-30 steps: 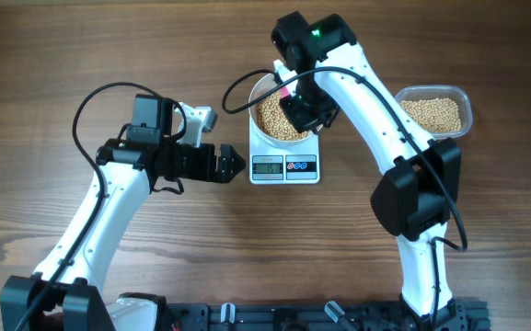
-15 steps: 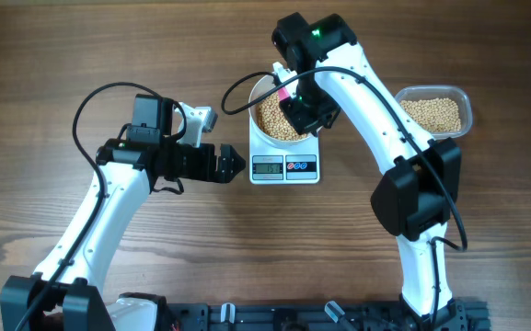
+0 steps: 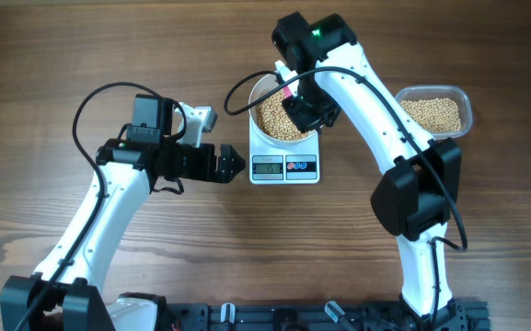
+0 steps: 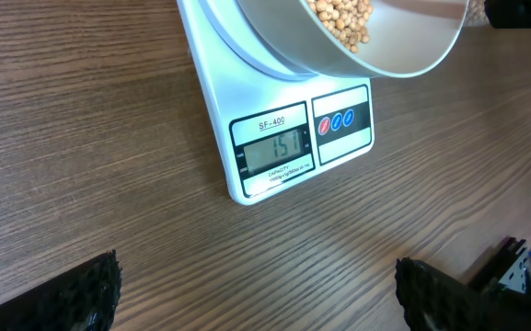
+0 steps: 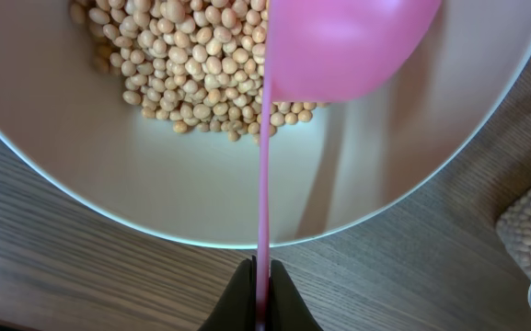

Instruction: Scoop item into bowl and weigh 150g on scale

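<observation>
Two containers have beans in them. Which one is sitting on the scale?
The round white bowl; it rests on the scale. The clear rectangular tub stands apart on the table, to the right.

The far left of the table (image 3: 44, 55) is bare wood, with lots of room. The wood in front of the scale (image 3: 284, 167) is bare too. The left hand (image 3: 236, 165) lies just left of the scale with its fingers spread wide, and only a thin gap is left there. The top of the bowl (image 3: 254, 118) is blocked. The right hand (image 3: 305, 114) hangs over it, pinching a pink spoon (image 5: 348, 41) that reaches inside, maybe touching the beans (image 5: 182, 74). The right arm (image 3: 375, 101) crosses the space between bowl and tub (image 3: 468, 108). A black cable (image 3: 227, 95) loops beside the bowl's left side.
</observation>
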Robot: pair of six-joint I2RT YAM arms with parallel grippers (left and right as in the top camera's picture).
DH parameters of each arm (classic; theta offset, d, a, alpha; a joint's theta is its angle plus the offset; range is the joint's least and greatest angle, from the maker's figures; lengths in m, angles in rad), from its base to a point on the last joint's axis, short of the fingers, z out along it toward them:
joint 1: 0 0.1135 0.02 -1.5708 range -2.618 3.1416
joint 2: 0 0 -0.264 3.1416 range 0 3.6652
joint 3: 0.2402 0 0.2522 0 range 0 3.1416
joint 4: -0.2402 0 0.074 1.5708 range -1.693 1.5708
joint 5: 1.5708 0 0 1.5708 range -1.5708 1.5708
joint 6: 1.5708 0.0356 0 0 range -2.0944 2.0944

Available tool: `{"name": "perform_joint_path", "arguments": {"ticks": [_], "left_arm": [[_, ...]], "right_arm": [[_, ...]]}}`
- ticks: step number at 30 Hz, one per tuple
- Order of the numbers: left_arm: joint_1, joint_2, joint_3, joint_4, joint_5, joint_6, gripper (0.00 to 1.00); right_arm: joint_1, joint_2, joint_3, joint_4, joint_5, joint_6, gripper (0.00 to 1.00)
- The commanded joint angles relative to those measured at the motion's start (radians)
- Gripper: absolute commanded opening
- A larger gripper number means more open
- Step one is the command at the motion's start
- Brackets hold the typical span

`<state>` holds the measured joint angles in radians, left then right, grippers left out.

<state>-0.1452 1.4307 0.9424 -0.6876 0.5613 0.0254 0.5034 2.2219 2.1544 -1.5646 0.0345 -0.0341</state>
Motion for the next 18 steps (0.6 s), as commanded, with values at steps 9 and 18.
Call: {"name": "perform_joint_path", "arguments": {"ticks": [9,18], "left_arm": [[-0.003,0.004,0.019,0.003,-0.006,0.020,1.00],[-0.003,0.004,0.019,0.003,-0.006,0.020,1.00]], "right_arm": [[0.004,0.015,-0.003,0.016,0.077,0.045,0.04],[0.004,0.015,-0.003,-0.003,0.009,0.035,0.04]]}}
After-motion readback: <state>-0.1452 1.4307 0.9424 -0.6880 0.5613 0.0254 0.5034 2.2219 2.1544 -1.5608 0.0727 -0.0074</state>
